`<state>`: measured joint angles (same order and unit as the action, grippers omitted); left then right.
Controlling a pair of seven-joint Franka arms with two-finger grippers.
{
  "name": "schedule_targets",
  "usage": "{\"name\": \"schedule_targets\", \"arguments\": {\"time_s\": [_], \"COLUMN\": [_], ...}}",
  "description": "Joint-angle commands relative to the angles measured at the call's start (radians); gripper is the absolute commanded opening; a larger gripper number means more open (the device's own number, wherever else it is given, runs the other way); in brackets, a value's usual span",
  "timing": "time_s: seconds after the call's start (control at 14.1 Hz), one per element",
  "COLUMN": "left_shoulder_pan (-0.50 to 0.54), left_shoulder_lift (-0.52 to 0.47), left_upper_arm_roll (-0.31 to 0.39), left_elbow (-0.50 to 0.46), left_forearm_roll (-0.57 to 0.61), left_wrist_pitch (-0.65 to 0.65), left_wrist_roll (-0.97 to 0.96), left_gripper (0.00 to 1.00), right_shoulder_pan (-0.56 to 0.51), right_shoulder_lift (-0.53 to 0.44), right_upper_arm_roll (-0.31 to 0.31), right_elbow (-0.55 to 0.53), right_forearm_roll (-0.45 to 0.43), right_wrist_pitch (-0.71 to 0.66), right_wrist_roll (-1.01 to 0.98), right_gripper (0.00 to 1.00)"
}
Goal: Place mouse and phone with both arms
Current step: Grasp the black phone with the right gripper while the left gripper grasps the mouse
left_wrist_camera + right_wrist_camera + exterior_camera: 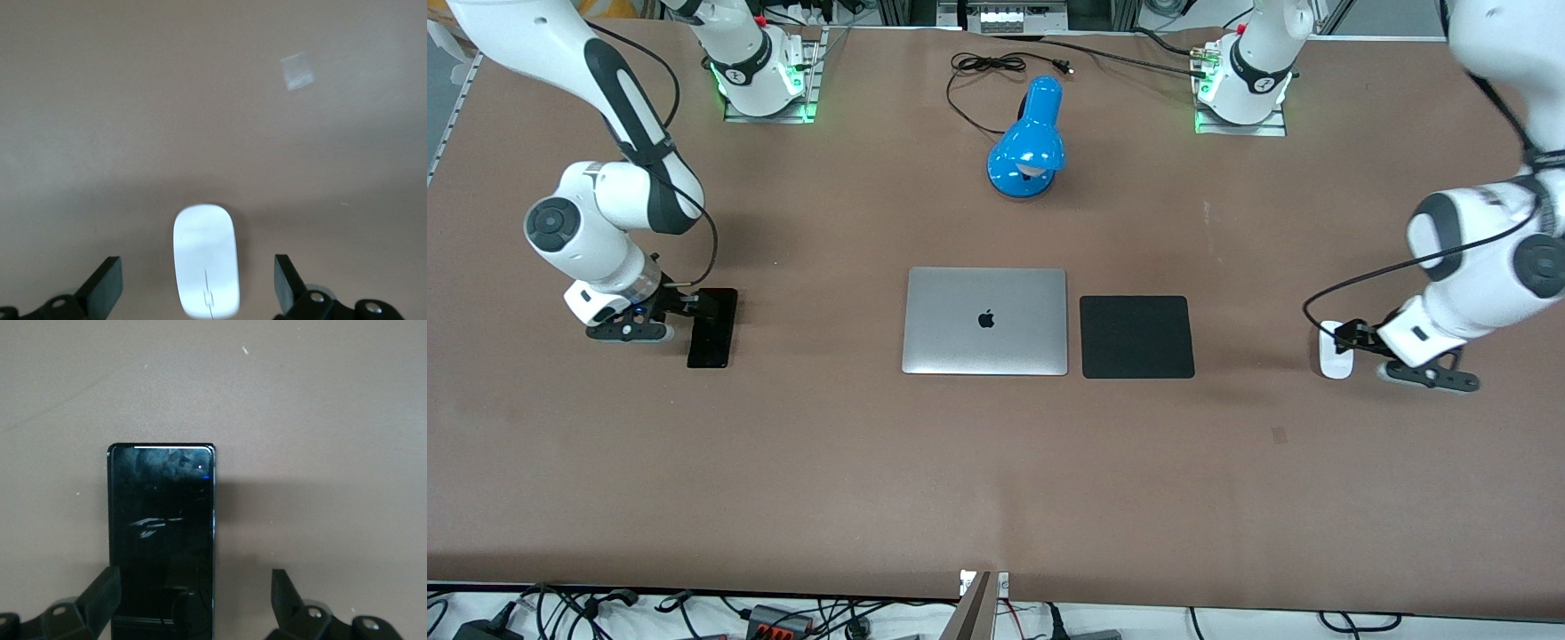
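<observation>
The white mouse [1336, 351] lies on the brown table toward the left arm's end. My left gripper [1352, 338] is high over it and open. In the left wrist view the mouse [205, 260] lies between the two spread fingers [107, 287], touching neither. The black phone [711, 327] lies flat toward the right arm's end. My right gripper [694, 307] is low over its end and open. In the right wrist view the phone [162, 533] sits between the fingers [285, 597], closer to one finger than the other.
A closed silver laptop [985, 320] lies mid-table with a black square mouse pad [1136, 337] beside it, toward the left arm's end. A blue desk lamp [1028, 142] with a black cable [996, 67] stands farther from the front camera.
</observation>
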<state>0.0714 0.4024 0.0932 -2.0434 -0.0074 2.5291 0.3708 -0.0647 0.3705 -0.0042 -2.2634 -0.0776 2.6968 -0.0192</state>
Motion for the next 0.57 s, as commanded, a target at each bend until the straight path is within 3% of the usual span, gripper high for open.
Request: {"name": "schedule_targets", "arguments": {"time_s": [0.0,0.5], "left_shoulder_pan": [0.034,0.034], "left_shoulder_lift": [0.035,0.081], "left_upper_arm_roll": [-0.003,-0.01], "left_elbow": [-0.078,-0.149], "left_forearm_roll": [0.018,0.017], "left_wrist_pitch": [0.15,0.257], "left_wrist_roll": [0.063,0.06], "left_gripper": [1.0,1.0], "right_shoulder_pan": [0.012,0.039], "right_shoulder_lift": [0.031,0.065], "right_upper_arm_roll": [0.0,0.0], "right_elbow": [0.005,0.004], "right_forearm_roll": [0.016,0.016], "right_wrist_pitch": [0.044,0.066], "right_wrist_roll": [0.005,0.058], "right_gripper": [1.0,1.0]}}
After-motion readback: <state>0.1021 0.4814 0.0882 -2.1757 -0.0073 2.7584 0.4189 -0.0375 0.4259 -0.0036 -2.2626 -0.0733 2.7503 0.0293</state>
